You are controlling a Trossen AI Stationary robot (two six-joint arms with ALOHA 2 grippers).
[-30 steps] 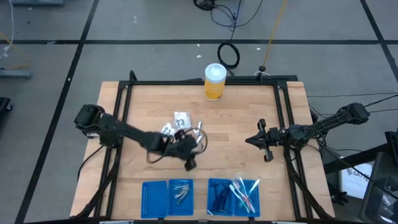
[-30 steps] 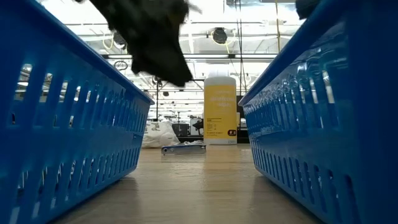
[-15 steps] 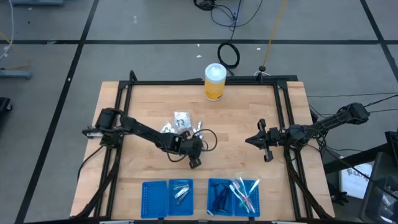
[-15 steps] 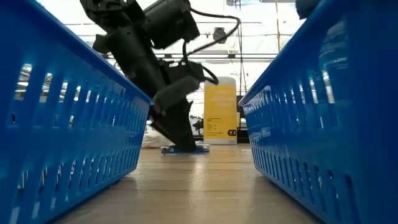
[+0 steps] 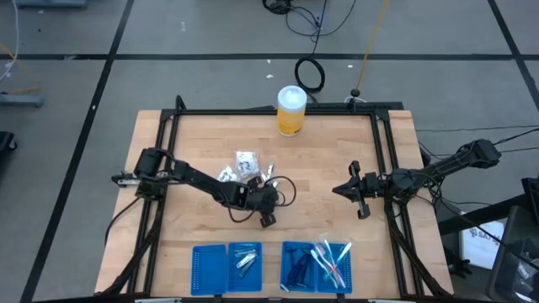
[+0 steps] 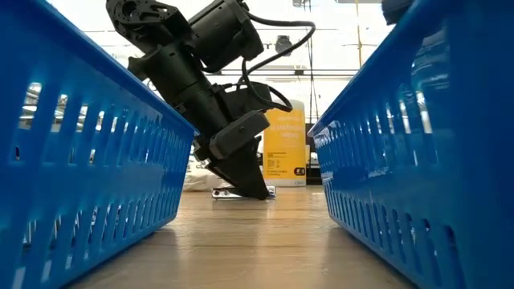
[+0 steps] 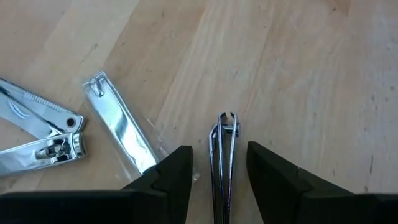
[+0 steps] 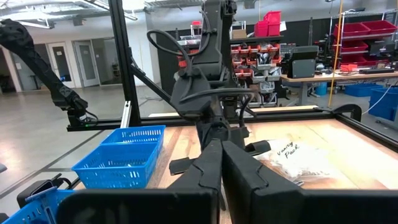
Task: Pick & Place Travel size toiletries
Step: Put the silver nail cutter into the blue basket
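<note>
Even overhead light, soft shadows; glare on the nail clippers (image 7: 121,130); near blue baskets (image 6: 88,152) blurred.

The left gripper (image 6: 255,189) tips are visible against the table in the low view. A thin silver item (image 7: 224,163) between the fingers is cut off by the left wrist picture's edge. Tray (image 5: 244,268) contents are small but can be made out in the high view. The packet (image 8: 297,158) is partly hidden behind the right gripper (image 8: 221,163).
</note>
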